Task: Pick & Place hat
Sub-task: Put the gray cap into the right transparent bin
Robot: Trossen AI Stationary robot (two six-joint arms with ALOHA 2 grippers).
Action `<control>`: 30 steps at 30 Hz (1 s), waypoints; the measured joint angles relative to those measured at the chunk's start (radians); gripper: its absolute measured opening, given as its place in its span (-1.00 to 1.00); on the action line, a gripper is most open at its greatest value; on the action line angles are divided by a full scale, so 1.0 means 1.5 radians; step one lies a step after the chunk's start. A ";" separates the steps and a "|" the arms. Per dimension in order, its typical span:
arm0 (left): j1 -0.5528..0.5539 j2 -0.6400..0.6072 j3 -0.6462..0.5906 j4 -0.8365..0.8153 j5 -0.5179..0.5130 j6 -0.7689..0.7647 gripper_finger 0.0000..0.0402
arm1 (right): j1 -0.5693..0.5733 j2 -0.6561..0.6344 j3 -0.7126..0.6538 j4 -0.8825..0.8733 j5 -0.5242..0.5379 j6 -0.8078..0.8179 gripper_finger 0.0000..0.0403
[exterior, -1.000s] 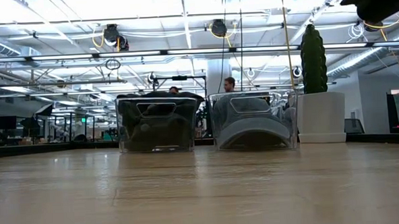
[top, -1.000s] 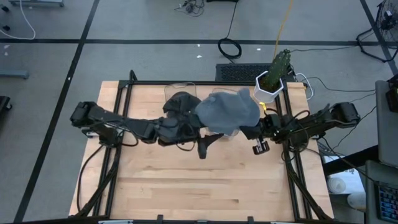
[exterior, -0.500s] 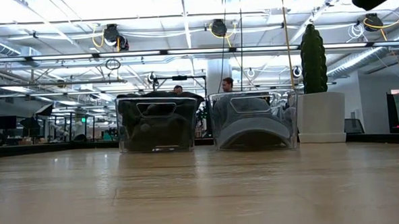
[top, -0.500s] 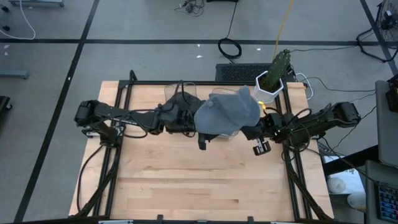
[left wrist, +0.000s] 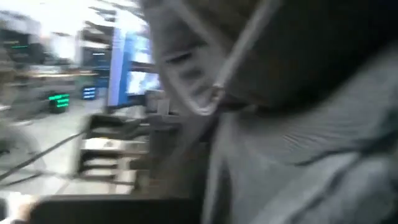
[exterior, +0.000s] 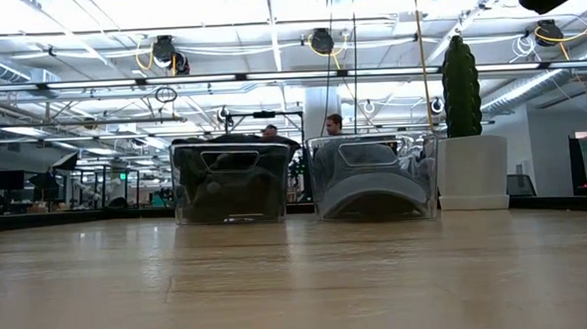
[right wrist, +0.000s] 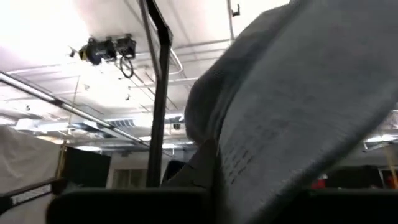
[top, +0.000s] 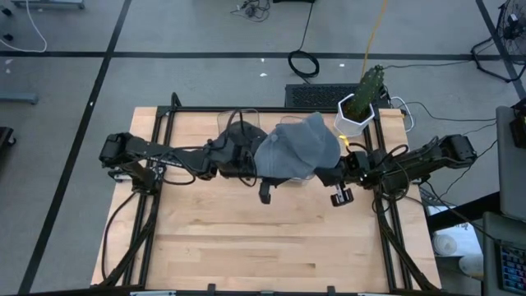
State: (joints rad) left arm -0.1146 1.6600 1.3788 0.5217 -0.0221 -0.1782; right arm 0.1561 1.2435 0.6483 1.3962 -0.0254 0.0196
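The grey hat (top: 297, 150) hangs over the two clear bins (exterior: 373, 176) near the table's (top: 246, 238) back edge, hiding both grippers' fingers. The left arm reaches in flat from the left edge and the right arm from the right; the right jaws pinch the hat, can't tell about the left. The brim's direction isn't clear.

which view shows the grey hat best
The high view: the whole grey hat shows from above, over the right clear bin between both arms. Both wrist views show close grey fabric and the room beyond. The low view shows a grey hat inside that bin, not the lifted one.
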 joint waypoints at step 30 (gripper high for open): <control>-0.130 -0.145 -0.007 -0.453 -0.063 -0.219 -0.95 | 0.146 -0.042 -0.001 -0.591 0.645 -0.489 -0.24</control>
State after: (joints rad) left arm -0.3104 1.4419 1.3685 -0.1584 -0.1164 -0.5062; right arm 0.3744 1.1798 0.6468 0.5089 0.9417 -0.7142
